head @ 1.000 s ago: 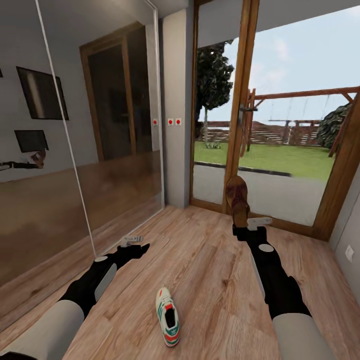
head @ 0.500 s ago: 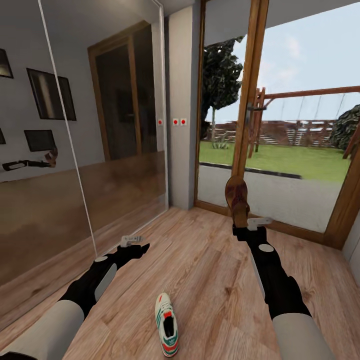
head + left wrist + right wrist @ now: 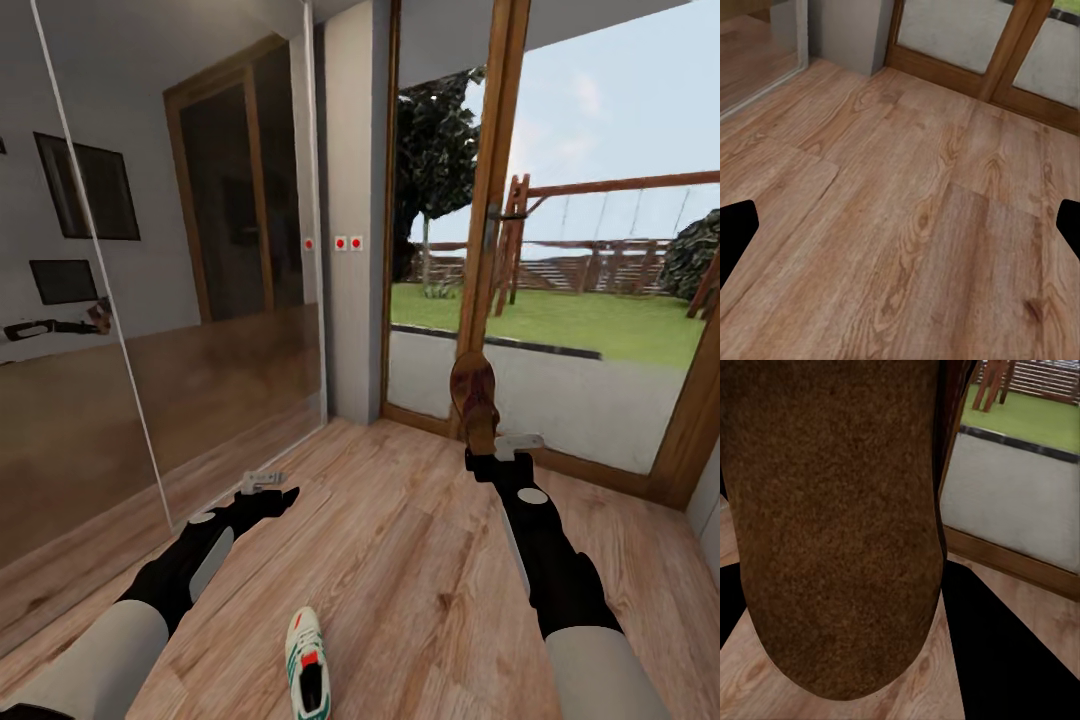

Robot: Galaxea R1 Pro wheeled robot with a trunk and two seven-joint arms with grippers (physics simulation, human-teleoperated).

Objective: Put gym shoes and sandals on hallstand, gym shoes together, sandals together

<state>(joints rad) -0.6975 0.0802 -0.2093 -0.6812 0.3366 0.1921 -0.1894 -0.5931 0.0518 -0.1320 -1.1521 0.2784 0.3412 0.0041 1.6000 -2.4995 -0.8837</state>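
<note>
Mirrored wardrobe door [image 3: 150, 300] far left of glass patio door [image 3: 560, 330]. Left gripper [image 3: 264, 484] left of door, fingers spread, empty, above corridor floor [image 3: 400, 560]. Gym shoe [image 3: 306, 676] on floor, well short of door, between arms. Right gripper [image 3: 492, 447] before door frame, clenched on sandal [image 3: 474, 398], held upright by one end. Sandal likely light, flat, stiff enough for end grip. Gym shoe bulkier, soft upper; take by collar. Open floor ahead; door and mirror bound room.
</note>
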